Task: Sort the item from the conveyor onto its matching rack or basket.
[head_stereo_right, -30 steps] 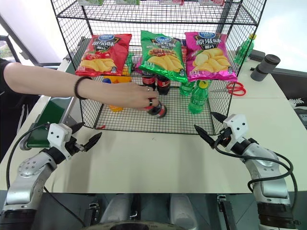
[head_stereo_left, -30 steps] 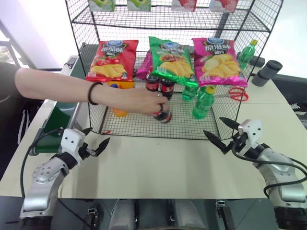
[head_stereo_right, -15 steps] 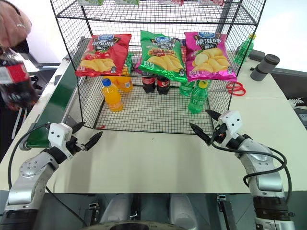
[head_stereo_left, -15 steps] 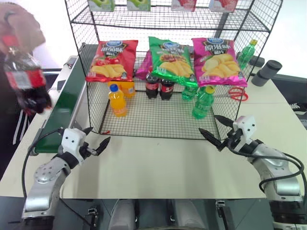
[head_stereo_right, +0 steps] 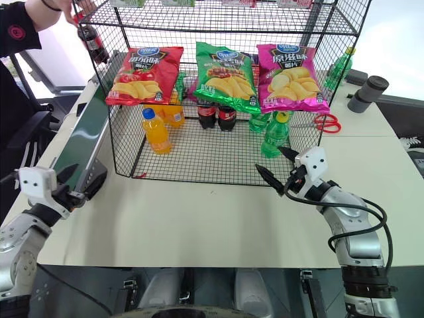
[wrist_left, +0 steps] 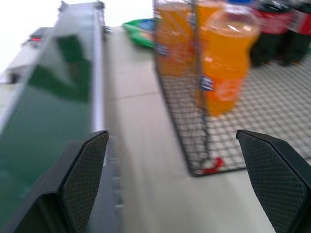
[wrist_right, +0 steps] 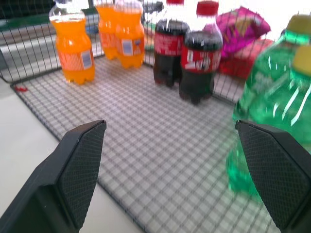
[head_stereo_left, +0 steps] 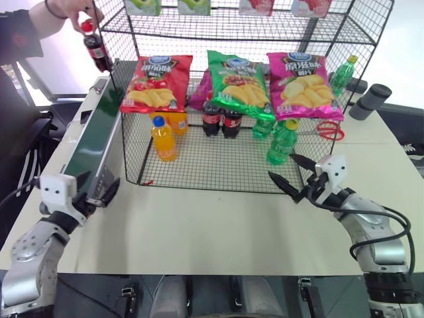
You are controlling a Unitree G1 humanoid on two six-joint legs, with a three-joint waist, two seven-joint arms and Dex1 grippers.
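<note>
Nearest, the left gripper (head_stereo_left: 93,192) hovers just beside the near end of the conveyor (head_stereo_left: 93,142), jaws spread wide and holding nothing. The right gripper (head_stereo_left: 291,180) hangs over the table (head_stereo_left: 218,225) in front of the basket (head_stereo_left: 218,165), jaws likewise fully apart and empty, pointing toward the mesh.

Inside the basket stand an orange soda bottle (head_stereo_left: 163,139), two cola bottles (head_stereo_left: 220,121) and green bottles (head_stereo_left: 281,140), under three hanging crisp bags (head_stereo_left: 232,86).

Farthest, a person's hand (head_stereo_left: 73,14) holds the cola bottle (head_stereo_left: 97,48) by its red cap, in the air above the far end of the conveyor; it has not touched the belt.

The step in hand looks like waiting for delivery: nothing is yet on the belt to pick. Next, I judge, the left gripper must meet the bottle once it arrives upright, close round its body, then carry it over the basket wall to the other colas.
</note>
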